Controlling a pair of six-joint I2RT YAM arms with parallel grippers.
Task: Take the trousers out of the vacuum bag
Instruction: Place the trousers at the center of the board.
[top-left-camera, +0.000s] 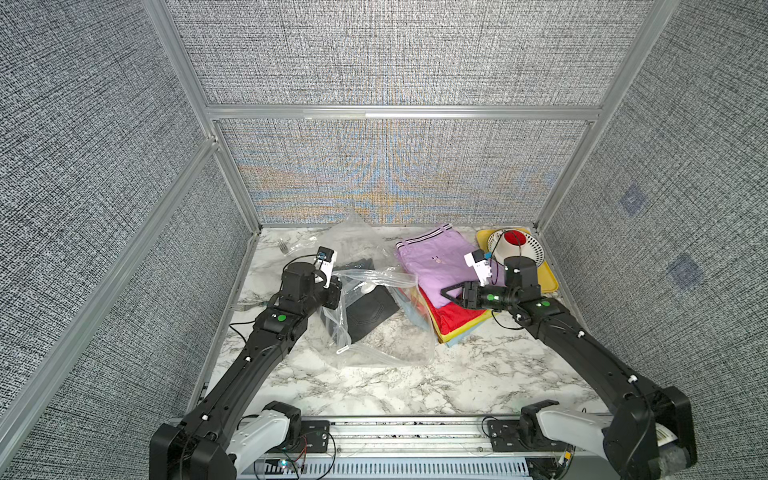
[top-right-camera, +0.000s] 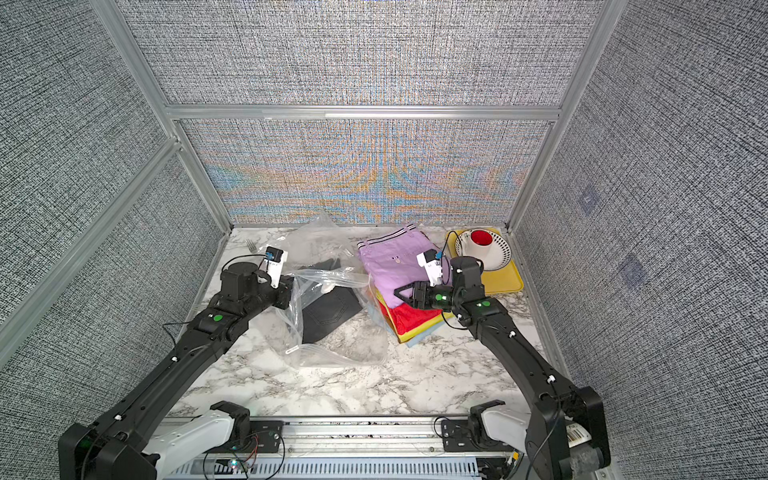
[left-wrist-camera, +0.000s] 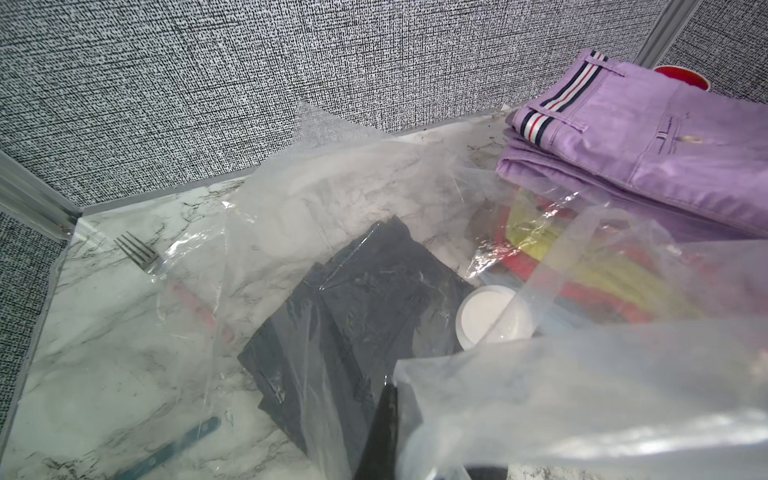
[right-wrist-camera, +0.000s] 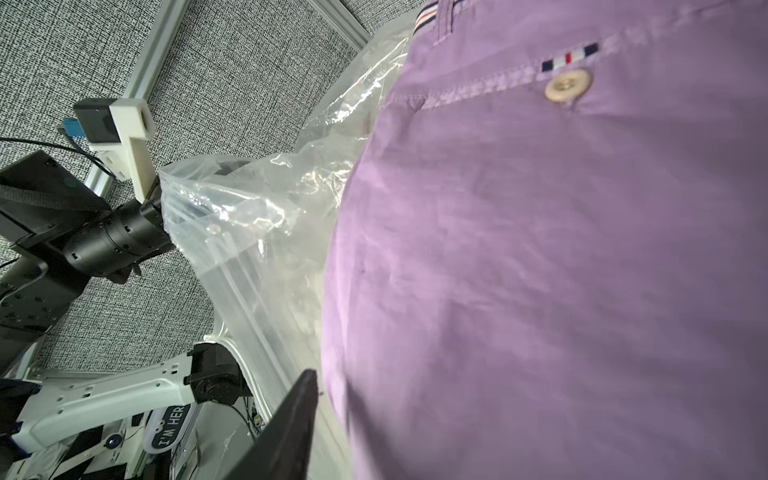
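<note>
The clear vacuum bag (top-left-camera: 374, 345) (top-right-camera: 332, 351) lies crumpled at mid-table. My left gripper (top-left-camera: 337, 293) (left-wrist-camera: 390, 392) is shut on its raised zip edge and holds the mouth up. Inside, dark grey denim trousers (top-left-camera: 370, 318) (left-wrist-camera: 353, 316) lie flat beside the white valve disc (left-wrist-camera: 492, 318). To the right is a stack of folded trousers with the lilac pair (top-left-camera: 432, 266) (right-wrist-camera: 540, 270) on top of red (top-left-camera: 453, 322), yellow and light blue ones. My right gripper (top-left-camera: 444, 291) is open at the lilac pair's near edge. One finger (right-wrist-camera: 301, 411) stands clear of the cloth; the other is hidden.
A yellow tray (top-left-camera: 547, 279) at the back right corner holds a white perforated bowl (top-left-camera: 519, 249) with a red item in it. A fork (left-wrist-camera: 137, 253) and a teal-handled utensil (left-wrist-camera: 174, 449) lie by the left wall, partly under plastic. Panel walls enclose three sides.
</note>
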